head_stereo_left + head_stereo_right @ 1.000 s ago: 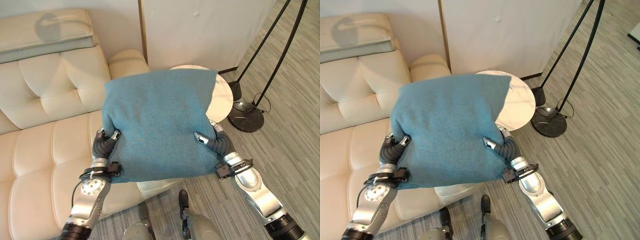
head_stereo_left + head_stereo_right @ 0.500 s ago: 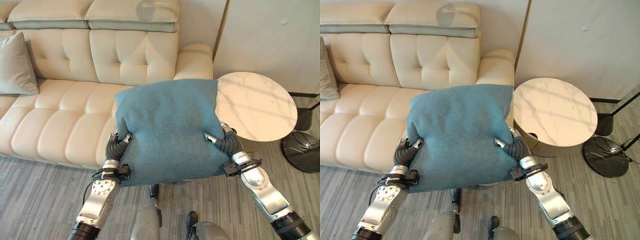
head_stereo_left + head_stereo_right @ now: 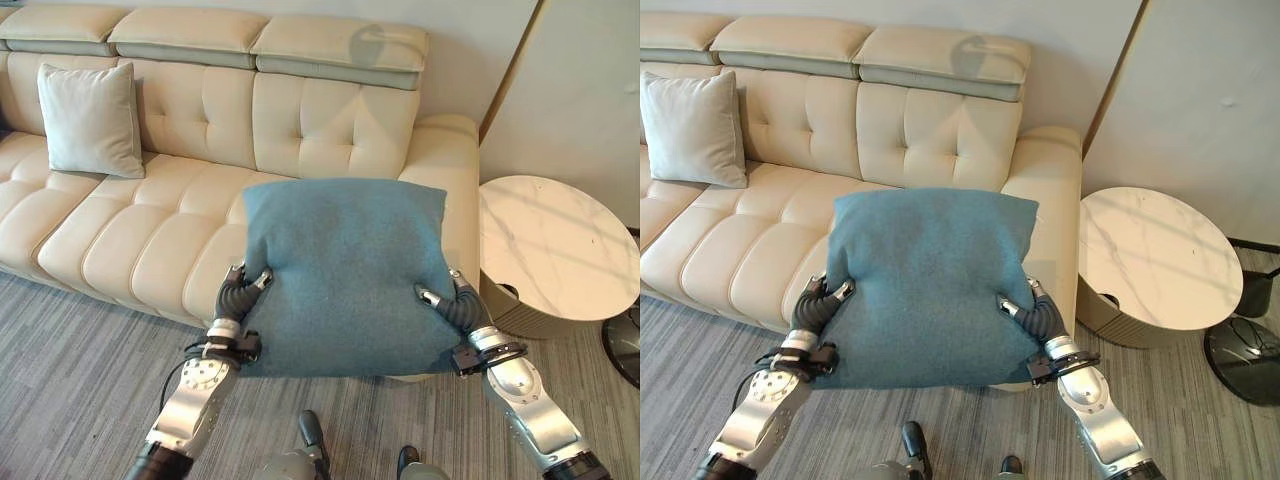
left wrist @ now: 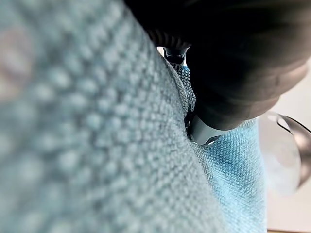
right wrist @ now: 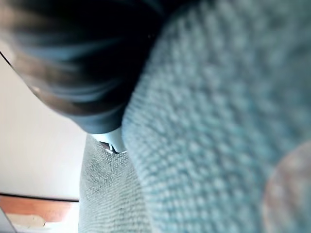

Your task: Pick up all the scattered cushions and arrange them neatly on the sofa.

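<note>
One grey cushion (image 3: 92,120) already propped on sofa (image 3: 160,230), far left. Teal cushion (image 3: 345,275) held above near-right seat, left hand (image 3: 240,290) and right hand (image 3: 452,303) fingers clamping its sides. Placing left, judging by this.

Sofa (image 3: 150,230): cream, tufted, standing on grey striped floor (image 3: 70,380).
On its seat: pale grey cushion (image 3: 92,120), leaning against backrest.
Beside sofa: round marble side table (image 3: 555,255).
</note>
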Robot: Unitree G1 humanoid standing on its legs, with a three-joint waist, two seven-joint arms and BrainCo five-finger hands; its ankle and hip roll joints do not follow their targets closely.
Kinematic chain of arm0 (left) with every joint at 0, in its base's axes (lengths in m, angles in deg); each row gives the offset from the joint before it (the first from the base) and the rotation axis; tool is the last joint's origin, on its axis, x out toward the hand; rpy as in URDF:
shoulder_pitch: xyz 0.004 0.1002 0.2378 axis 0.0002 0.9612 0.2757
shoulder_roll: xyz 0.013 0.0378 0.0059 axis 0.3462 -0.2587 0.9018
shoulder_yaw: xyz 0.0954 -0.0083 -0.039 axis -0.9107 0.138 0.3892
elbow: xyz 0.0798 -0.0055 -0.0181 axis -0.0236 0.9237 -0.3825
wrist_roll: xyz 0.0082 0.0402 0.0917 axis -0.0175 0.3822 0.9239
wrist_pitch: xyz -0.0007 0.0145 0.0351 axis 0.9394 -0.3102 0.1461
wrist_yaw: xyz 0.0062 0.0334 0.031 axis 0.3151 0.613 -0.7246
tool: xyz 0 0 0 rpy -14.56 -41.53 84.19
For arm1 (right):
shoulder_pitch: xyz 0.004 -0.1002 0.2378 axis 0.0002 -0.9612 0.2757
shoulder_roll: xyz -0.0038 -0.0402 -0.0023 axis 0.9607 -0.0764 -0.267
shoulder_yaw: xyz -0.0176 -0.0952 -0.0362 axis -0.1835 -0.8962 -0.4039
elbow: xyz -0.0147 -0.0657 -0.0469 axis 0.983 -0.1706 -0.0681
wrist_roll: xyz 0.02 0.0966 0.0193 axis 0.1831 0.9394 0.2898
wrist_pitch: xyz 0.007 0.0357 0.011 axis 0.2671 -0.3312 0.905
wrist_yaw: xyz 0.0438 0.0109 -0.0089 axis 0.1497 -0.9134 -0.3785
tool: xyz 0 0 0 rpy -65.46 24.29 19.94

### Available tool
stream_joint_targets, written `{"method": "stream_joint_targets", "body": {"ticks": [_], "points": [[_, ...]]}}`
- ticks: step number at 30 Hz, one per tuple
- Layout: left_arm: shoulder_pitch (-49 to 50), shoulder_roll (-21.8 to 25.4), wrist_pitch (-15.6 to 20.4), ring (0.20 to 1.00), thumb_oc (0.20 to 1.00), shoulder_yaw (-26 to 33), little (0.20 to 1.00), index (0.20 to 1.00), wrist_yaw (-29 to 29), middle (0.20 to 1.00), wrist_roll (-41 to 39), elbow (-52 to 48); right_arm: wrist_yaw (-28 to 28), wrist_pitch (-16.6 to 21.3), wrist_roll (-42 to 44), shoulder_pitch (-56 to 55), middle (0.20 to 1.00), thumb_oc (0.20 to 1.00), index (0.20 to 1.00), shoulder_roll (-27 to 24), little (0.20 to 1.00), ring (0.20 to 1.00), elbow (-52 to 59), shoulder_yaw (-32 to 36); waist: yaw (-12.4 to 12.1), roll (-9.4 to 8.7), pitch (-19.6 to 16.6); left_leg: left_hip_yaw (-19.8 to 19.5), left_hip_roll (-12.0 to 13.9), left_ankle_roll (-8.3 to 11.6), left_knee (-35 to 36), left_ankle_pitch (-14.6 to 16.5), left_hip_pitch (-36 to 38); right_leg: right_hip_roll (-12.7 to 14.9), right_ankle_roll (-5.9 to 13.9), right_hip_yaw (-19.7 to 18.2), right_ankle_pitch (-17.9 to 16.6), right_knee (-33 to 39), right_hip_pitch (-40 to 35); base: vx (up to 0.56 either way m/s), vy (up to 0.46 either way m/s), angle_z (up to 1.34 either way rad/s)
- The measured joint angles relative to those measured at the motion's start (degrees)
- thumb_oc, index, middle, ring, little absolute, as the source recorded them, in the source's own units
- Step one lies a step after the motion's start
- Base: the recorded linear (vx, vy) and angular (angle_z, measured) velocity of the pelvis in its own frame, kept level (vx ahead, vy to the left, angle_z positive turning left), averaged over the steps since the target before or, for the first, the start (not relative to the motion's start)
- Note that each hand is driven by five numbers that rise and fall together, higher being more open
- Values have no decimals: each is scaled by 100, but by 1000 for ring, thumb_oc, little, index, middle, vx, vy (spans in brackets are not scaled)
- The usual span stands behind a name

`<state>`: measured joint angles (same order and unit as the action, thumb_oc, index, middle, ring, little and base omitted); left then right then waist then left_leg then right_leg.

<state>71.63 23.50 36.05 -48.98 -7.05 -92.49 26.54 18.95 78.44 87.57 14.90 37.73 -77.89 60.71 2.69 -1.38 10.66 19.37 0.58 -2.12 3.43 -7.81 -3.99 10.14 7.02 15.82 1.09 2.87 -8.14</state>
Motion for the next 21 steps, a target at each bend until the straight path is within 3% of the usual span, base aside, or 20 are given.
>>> {"method": "stream_joint_targets", "body": {"ticks": [6,9,11,14,16,18,19,20,21], "points": [[45,-19,-33,200,200,128,200,200,38,200,2,11,-22,-27,6,63,200,200,200,44,200,200,-9,-94,-151,-115,-26,-24,-53,-67,-56,83,5,59,60,-24,91,-302,102,94,227,0],[-1,-23,-43,200,200,146,200,200,68,200,10,25,-27,-97,7,84,200,200,200,2,200,200,-11,-93,-128,-104,-32,-170,-32,-155,-114,173,24,245,101,-192,535,-1644,716,95,291,15],[-20,0,-46,200,200,146,200,200,69,200,18,168,-37,-124,6,118,200,200,200,77,200,200,-31,-153,-105,-127,-13,-313,-118,-332,-209,358,55,407,113,-657,632,-3149,1398,195,188,21],[32,92,-50,200,200,171,200,200,66,200,20,190,-42,-125,5,145,200,200,200,101,200,200,-35,-291,-143,-220,-16,-335,-188,-417,-160,427,81,412,64,-963,824,-3554,1956,156,79,6],[83,234,-58,200,200,191,200,200,69,200,21,197,-126,-129,5,185,200,200,200,89,200,200,-36,-332,-171,-141,142,-377,-155,-475,-196,453,89,58,-47,-936,790,-3034,2481,369,108,6],[48,187,-56,200,200,172,200,200,69,200,19,202,-156,-135,24,258,200,200,200,48,200,200,-38,-325,-94,-55,278,-498,-104,-498,-173,469,-4,-250,57,-811,627,-2109,2744,486,39,33],[40,201,-57,200,200,173,200,200,69,200,19,209,-169,-136,71,271,200,200,200,49,200,200,-48,-303,-74,-74,311,-511,-113,-471,-71,485,13,-282,123,-598,548,-1774,2823,423,-17,53],[63,176,-62,200,200,155,200,200,69,200,19,231,-183,-136,121,262,200,200,200,61,200,200,-110,-281,6,-97,305,-622,-134,-431,27,502,59,-246,131,-1,360,-1378,2629,339,-34,54],[64,168,-64,200,200,156,200,200,79,200,20,237,-210,-134,132,270,200,200,200,66,200,200,-179,-284,74,-189,316,-682,-188,-402,-153,549,11,-258,103,-4,113,-1081,2464,439,-93,43]]}}
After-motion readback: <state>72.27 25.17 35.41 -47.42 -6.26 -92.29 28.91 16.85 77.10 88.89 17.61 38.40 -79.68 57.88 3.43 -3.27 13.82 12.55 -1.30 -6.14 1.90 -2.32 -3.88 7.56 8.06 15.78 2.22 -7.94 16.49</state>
